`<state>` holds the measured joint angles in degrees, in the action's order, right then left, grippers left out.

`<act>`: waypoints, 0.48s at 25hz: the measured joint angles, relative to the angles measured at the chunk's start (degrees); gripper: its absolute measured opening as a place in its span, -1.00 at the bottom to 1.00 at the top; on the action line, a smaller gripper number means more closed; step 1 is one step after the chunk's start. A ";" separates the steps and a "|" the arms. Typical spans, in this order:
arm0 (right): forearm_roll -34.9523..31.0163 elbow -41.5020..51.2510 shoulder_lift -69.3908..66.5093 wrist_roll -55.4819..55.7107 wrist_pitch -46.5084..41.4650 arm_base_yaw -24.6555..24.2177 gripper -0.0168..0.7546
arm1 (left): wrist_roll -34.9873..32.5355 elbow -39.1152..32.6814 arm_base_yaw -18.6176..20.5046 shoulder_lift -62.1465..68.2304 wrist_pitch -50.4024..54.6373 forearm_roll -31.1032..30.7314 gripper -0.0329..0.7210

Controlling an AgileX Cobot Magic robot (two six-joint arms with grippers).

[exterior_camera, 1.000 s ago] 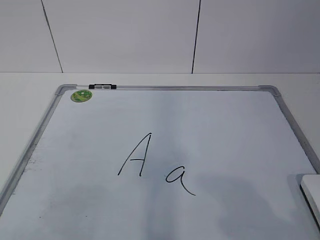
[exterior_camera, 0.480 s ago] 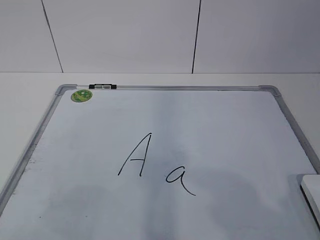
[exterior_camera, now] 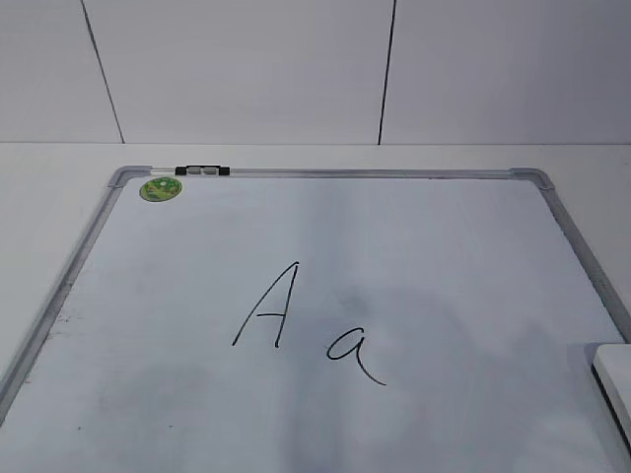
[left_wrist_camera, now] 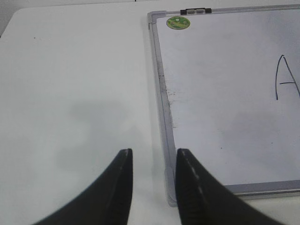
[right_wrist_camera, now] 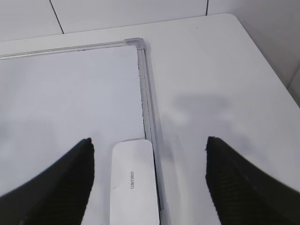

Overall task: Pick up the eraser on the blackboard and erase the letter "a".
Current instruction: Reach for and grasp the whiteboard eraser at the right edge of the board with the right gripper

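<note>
The blackboard (exterior_camera: 414, 246) is a glossy white board in a silver frame, lying flat on the table. The small letter "a" (exterior_camera: 353, 353) sits near its middle front, right of a taller capital "A" (exterior_camera: 268, 307). The white eraser (exterior_camera: 616, 379) lies at the board's right edge, cut off by the picture. In the right wrist view the eraser (right_wrist_camera: 133, 183) lies lengthwise against the frame, under and between the fingers of my right gripper (right_wrist_camera: 149, 140), which is wide open and holds nothing. My left gripper (left_wrist_camera: 152, 152) is open and empty, hovering over the board's near left corner (left_wrist_camera: 169, 187).
A round green sticker (exterior_camera: 160, 188) and a black-and-white clip (exterior_camera: 202, 170) sit at the board's far left corner. White table (left_wrist_camera: 70, 93) surrounds the board; its rounded far right corner (right_wrist_camera: 229, 21) is close. A white panelled wall (exterior_camera: 246, 69) stands behind.
Only the faint shadows on the board's front half have shifted slightly. The eraser and the letters lie where they were.
</note>
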<state>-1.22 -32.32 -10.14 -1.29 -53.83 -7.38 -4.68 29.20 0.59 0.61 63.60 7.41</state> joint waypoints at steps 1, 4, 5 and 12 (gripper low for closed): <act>-0.14 -0.57 -1.36 0.00 0.13 0.00 0.58 | 0.00 0.00 0.00 0.00 0.00 0.00 -0.29; -0.36 -1.92 -4.87 0.00 0.37 0.00 0.58 | 0.00 0.00 0.00 0.00 0.00 0.00 -0.29; -0.63 -2.31 -5.72 0.00 0.37 0.00 0.58 | 0.00 0.00 0.00 0.00 0.00 0.00 -0.29; -2.39 -2.68 -11.05 0.00 0.27 0.00 0.58 | 0.00 0.00 0.00 0.00 0.00 0.00 -0.29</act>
<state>-3.61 -35.01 -21.18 -1.29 -53.56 -7.38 -4.68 29.20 0.59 0.61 63.60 7.41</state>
